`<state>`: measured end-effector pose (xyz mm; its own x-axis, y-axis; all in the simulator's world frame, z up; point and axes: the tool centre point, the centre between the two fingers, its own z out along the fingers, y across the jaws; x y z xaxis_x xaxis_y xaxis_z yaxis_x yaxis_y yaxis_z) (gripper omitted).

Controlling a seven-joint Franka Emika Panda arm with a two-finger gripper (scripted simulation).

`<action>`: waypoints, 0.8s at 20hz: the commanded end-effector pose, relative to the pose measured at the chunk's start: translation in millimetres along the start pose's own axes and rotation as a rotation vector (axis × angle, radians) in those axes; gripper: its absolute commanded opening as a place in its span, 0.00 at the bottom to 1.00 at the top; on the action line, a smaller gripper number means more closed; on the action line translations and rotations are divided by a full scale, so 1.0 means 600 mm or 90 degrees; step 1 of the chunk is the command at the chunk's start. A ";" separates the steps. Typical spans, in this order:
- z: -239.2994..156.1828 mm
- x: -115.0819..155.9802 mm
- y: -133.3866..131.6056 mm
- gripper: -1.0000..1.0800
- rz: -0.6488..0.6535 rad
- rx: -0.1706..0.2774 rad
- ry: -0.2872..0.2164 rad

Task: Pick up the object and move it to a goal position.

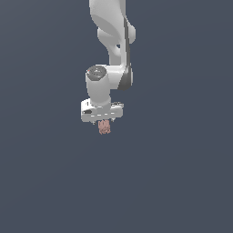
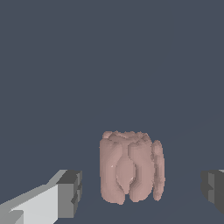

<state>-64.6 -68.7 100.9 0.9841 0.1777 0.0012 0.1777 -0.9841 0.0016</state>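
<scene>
Wrist view shows the small pinkish-brown, mottled, blocky lump [image 2: 130, 168] standing upright between the two grey fingertips [image 2: 70, 194], with clear gaps on both sides, so the white arm's pincer [image 2: 142, 190] is spread wide and holds nothing. In the exterior view the lump [image 1: 104, 127] sits directly beneath the white pincer bar [image 1: 101, 111], centred; closing around it looks like the next step.

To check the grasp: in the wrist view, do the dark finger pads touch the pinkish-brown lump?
No: the pinkish-brown lump sits between the dark finger pads with clear gaps on both sides.
</scene>
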 end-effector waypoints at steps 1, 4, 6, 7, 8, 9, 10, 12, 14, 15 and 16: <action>0.010 -0.011 0.000 0.96 -0.013 0.001 0.000; 0.016 -0.017 0.000 0.96 -0.021 0.001 -0.001; 0.017 -0.019 0.000 0.96 -0.022 0.001 -0.001; 0.016 -0.017 0.000 0.96 -0.020 0.001 -0.001; 0.016 -0.017 0.000 0.96 -0.020 0.001 -0.001; 0.018 -0.017 0.000 0.96 -0.020 0.001 -0.001; 0.021 -0.018 0.000 0.96 -0.020 0.001 -0.001; 0.030 -0.018 0.000 0.96 -0.020 0.001 -0.001; 0.043 -0.019 -0.001 0.96 -0.020 0.001 -0.001; 0.051 -0.019 0.000 0.96 -0.020 0.001 -0.001; 0.060 -0.020 -0.001 0.96 -0.021 0.001 -0.001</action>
<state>-75.5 -70.6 72.2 0.9779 0.2092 0.0005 0.2092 -0.9779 0.0003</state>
